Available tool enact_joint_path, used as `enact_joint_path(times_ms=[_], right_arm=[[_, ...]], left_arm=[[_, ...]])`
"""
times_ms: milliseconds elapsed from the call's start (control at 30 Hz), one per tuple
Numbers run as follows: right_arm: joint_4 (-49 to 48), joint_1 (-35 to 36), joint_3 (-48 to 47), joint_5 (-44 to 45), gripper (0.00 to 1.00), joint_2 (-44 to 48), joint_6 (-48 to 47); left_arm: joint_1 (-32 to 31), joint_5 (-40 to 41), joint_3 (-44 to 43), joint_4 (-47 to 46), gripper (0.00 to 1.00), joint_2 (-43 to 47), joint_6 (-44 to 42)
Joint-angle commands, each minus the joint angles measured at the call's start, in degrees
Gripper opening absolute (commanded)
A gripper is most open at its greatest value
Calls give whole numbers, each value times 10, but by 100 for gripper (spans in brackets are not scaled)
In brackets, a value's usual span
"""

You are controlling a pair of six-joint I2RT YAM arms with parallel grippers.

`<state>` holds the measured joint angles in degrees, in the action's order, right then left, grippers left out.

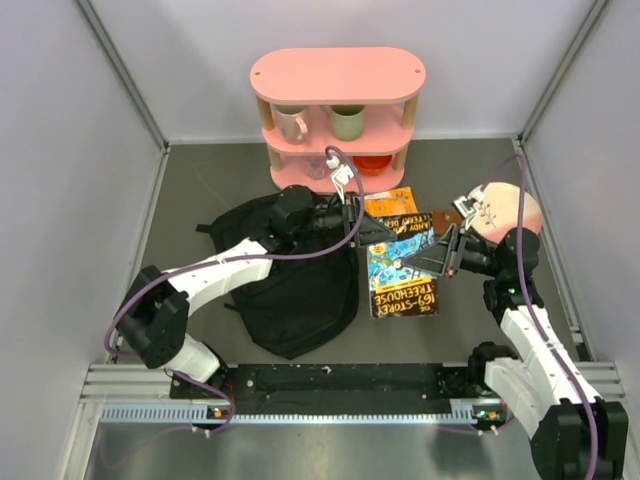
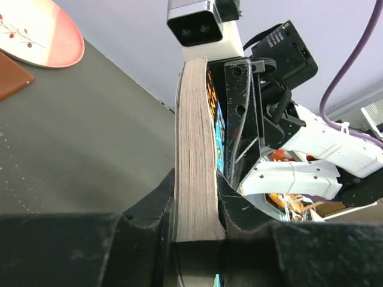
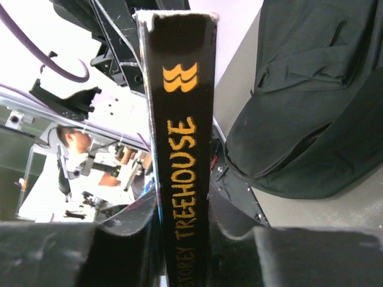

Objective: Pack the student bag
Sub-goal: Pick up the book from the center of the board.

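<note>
The black student bag (image 1: 295, 290) lies floppy and wrinkled at the table's centre left; it also shows in the right wrist view (image 3: 311, 95). A paperback book (image 1: 400, 265) with a colourful cover and "TREEHOUSE" on its black spine (image 3: 179, 149) is just right of the bag. My left gripper (image 1: 365, 230) is shut on the book's page edge (image 2: 196, 149), with the gripper (image 2: 197, 197) clamping both covers. My right gripper (image 1: 430, 262) is shut on the spine side, seen in the right wrist view (image 3: 182, 227). Both grippers hold the same book from opposite sides.
A pink three-tier shelf (image 1: 338, 75) stands at the back with two mugs (image 1: 291, 124) (image 1: 347, 122) and an orange item (image 1: 372, 163). A pink-white plate (image 1: 510, 210) and a brown flat item (image 1: 468, 209) lie at the right. Grey walls close in both sides.
</note>
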<state>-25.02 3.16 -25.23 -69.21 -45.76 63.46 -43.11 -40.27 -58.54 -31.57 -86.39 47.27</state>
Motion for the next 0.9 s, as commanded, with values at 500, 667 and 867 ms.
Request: enact_joint_path(times_ms=[500,667,867], right_arm=[[163,14,32,282,99,87,-11],[143,100,36,343,99,95,19],[57,193,38,413,99,55,49]], left_arm=[[62,481,236,136,0,375,92],[62,512,255,120,0,417,118],[62,498,255,107,0,401,146]])
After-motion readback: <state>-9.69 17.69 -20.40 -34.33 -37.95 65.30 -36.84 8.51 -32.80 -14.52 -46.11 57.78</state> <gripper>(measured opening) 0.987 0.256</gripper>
